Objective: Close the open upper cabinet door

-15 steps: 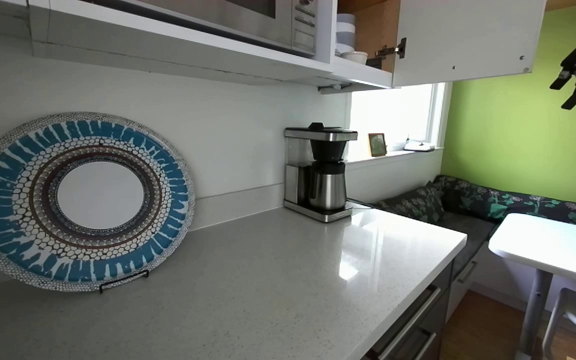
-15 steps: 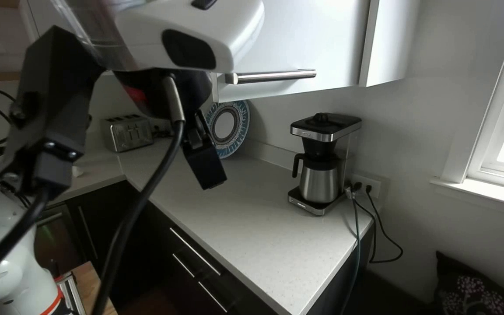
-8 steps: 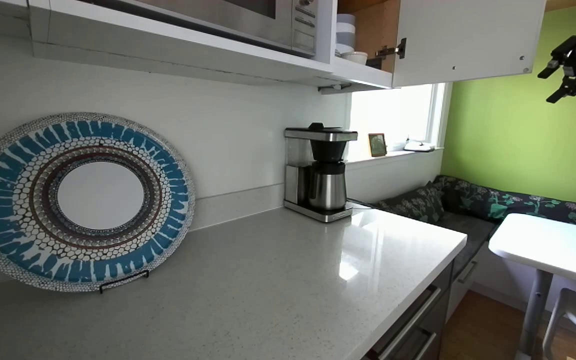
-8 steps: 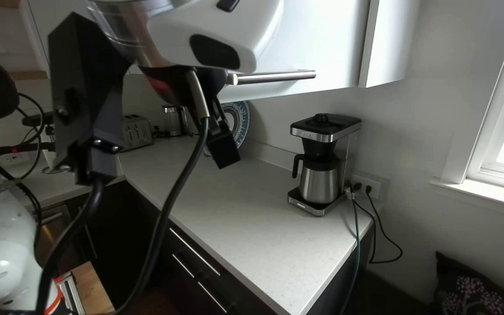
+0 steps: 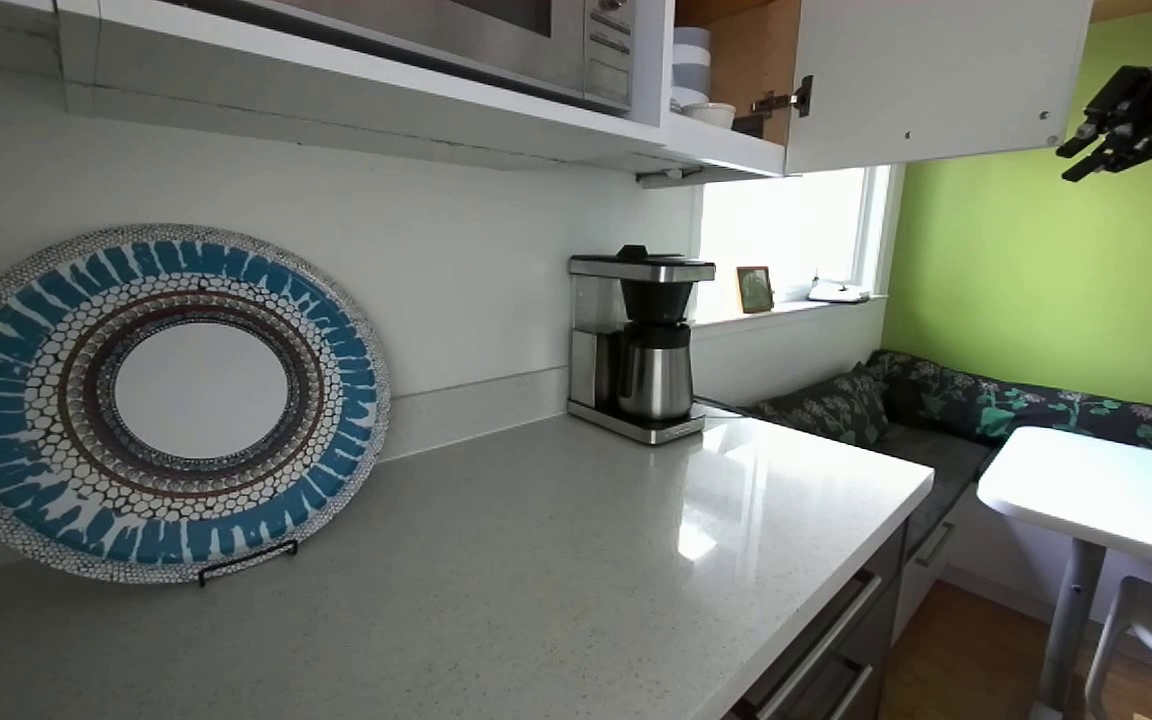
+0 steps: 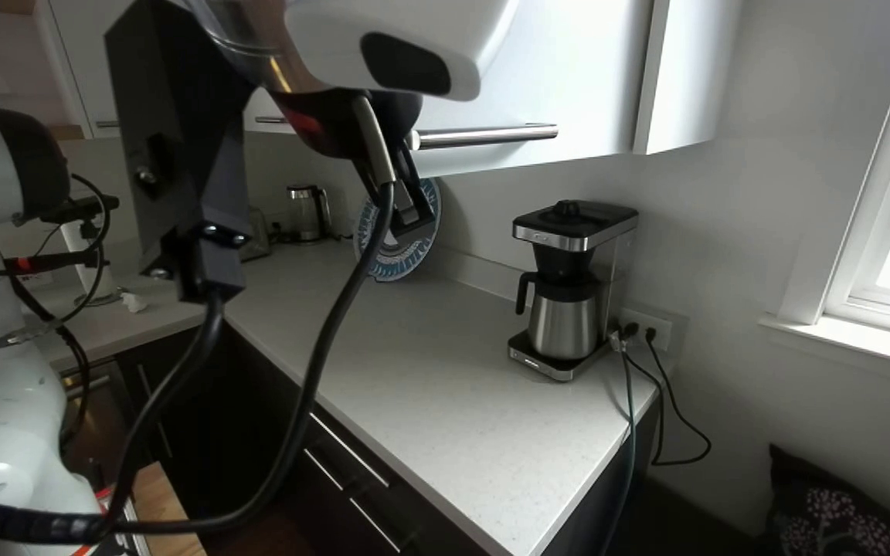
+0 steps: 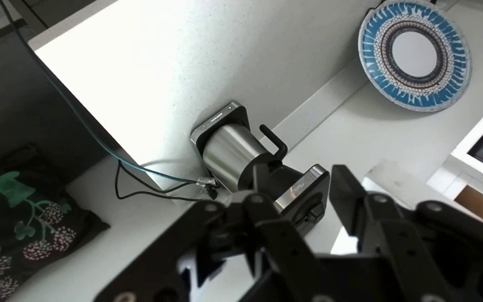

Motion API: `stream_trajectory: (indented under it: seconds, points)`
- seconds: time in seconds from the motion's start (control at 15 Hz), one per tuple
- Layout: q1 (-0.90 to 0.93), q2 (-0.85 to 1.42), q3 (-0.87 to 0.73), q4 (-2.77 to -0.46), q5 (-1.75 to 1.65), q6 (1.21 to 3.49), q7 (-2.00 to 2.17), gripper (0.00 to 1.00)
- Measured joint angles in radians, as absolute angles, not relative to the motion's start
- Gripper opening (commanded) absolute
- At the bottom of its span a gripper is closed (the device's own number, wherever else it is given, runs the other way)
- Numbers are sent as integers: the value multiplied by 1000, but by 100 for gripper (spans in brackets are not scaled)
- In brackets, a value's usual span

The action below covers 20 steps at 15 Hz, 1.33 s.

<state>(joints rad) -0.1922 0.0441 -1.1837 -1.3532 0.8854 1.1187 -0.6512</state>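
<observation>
In an exterior view the upper cabinet door [image 5: 936, 80] stands swung out, with brown wood cabinet inside [image 5: 758, 50] showing beside its hinge. Its outer face [image 6: 568, 85] carries a steel bar handle [image 6: 487, 136], whose near end lies close behind my wrist. My black gripper [image 5: 1068, 163] hangs by the door's lower free corner; I cannot tell whether it touches. In the wrist view the gripper [image 7: 300, 174] has its fingers partly apart, nothing held between them. Which white surfaces there belong to the door is unclear.
Below the cabinet, a coffee maker [image 6: 566, 301] stands on the pale counter [image 6: 429, 371]. A patterned round plate [image 5: 161, 400] leans against the wall. The microwave [image 5: 496, 40] sits left of the open cabinet, and stacked dishes [image 5: 691, 70] are inside it.
My gripper has moved toward the door's lower free corner and risen slightly. Its fingers have drawn closer together. The door has stayed where it was.
</observation>
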Motion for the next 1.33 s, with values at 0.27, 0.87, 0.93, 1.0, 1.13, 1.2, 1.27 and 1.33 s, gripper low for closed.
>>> stream_trajectory:
  seconds: [0.27,0.87,0.93,1.0,1.13,1.2,1.27,1.33]
  points:
    - [-245,85,-1187,-1338,1017,1041,-640,0]
    - [-375,173,-1183,-1319,1282,909,-569,0]
    - [-394,175,-1162,-1314,1284,902,-558,0]
    - [-420,174,-1131,-1311,1283,900,-546,0]
    - [-463,173,-1083,-1305,1281,899,-527,0]
    - [-483,173,-1062,-1302,1281,899,-520,0]
    - [-499,173,-1044,-1299,1281,899,-512,0]
    - [-513,173,-1029,-1297,1281,899,-505,0]
